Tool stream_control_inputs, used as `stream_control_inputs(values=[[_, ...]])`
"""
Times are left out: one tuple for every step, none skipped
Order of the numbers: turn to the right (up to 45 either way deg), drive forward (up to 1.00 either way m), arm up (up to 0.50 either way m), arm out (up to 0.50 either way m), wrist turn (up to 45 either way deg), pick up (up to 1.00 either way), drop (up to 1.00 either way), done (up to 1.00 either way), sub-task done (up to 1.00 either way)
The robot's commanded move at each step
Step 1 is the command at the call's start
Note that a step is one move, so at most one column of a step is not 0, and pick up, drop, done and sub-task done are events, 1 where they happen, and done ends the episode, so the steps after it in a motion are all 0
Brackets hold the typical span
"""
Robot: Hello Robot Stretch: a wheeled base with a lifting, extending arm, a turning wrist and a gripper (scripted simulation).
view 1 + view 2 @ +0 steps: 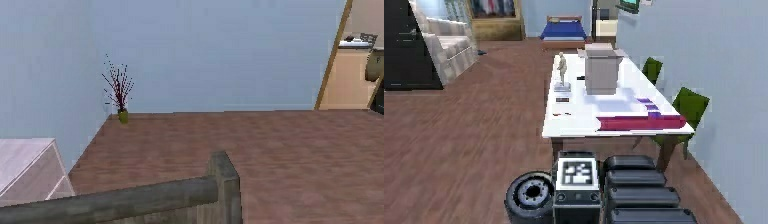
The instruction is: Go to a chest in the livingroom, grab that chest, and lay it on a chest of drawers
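On the arm side view I have a long white worktop [582, 118] running away from me along a blue wall. On its far half stands a pale box [601, 68] with pale open flaps, upright and resting on the surface. Its shape would suit a chest, though I cannot say for sure that it is one. Just left of it in the picture stands a small statue [561, 72], apart from the box. Flat red and purple pieces [642, 122] lie at the worktop's near end. Between the worktop and the wall I see a far green chair [652, 68] and a near green chair [691, 104]. Beyond the worktop is a blue bed [567, 30], and at the view's left a pale armchair [449, 50] stands beside a black block [402, 50]. At the bottom edge a white marker square [576, 172] sits beside the dark stacked arm segments [634, 185]. Left of it is one of my dark wheels. I cannot make out the hand's fingers, so I cannot tell whether it is grasping anything or released. The hand is well apart from the box. Ahead, the forward view gives me a brown wooden floor [260, 150], blue walls and a twiggy plant [120, 95] in the corner. A white piece of furniture [25, 165] is at lower left, a grey wooden rail [150, 200] crosses the bottom, and a doorway [350, 70] at the right shows a beige room.
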Motion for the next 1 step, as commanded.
stream_control_inputs(values=[[45.0, 0.0, 0.0, 0.0, 0.0, 0.0, 0.0, 0.0, 0.0]])
